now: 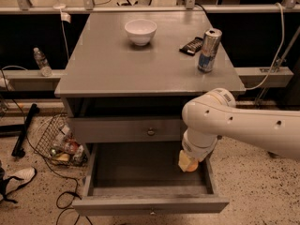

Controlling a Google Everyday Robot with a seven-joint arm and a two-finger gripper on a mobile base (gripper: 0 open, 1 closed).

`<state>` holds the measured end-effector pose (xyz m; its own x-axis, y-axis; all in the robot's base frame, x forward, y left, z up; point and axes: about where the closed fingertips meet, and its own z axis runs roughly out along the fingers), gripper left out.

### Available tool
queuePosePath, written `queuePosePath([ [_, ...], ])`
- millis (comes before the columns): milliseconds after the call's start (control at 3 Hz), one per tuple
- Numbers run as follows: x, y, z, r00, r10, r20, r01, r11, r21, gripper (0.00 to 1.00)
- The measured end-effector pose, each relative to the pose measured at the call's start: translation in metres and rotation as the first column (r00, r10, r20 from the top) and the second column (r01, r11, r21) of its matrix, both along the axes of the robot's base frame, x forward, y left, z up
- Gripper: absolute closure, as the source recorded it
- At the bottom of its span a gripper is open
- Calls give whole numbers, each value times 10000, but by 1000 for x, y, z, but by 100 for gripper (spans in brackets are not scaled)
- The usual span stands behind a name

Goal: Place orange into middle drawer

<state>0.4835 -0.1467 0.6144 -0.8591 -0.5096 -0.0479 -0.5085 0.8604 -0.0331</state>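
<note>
The middle drawer [150, 201] of the grey cabinet stands pulled open, showing its dark interior. My white arm reaches in from the right. My gripper [188, 163] hangs below the arm's wrist, just inside the drawer's right side. It is shut on the orange [191, 166], of which only a small part shows beside a pale fingertip [183, 161]. The arm hides most of the gripper. I cannot tell whether the orange touches the drawer floor.
The upper drawer front with its round knob [150, 131] is shut. On the cabinet top are a white bowl [140, 31], a can [209, 50] and a dark wrapper [192, 45]. A wire basket [61, 144] and cables lie on the floor at left.
</note>
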Motion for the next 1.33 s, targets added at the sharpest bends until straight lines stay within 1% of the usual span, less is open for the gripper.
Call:
queuePosePath([
  [333, 3, 1, -23, 9994, -262, -220, 257, 9994, -242, 100],
  [667, 8, 9, -77, 9939, -917, -605, 867, 9930, -805, 100],
  [1000, 4, 18, -122, 9819, -1754, -716, 1680, 9808, -990, 100],
  [1333, 6, 23, -165, 9571, -2828, -632, 2788, 9582, -644, 100],
])
